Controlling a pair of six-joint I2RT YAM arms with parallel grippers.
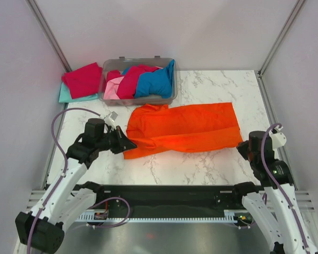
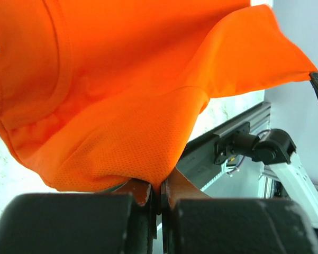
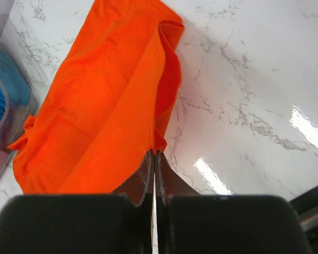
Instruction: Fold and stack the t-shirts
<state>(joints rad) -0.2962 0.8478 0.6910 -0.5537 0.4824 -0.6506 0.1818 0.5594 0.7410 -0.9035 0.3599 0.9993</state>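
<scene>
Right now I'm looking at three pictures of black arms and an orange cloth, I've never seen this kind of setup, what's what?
These are two robot arms bolted at the near edge of a marble table. The wide picture looks down from above and behind them; the other two come from a camera on each wrist, looking along that arm's gripping end. An orange t-shirt lies on the table. The left pincer is shut on its left end, the right pincer on its right corner. Behind sits a clear plastic bin holding a blue shirt, a pink shirt and a crimson shirt; beside it a red shirt lies over a teal shirt.
</scene>
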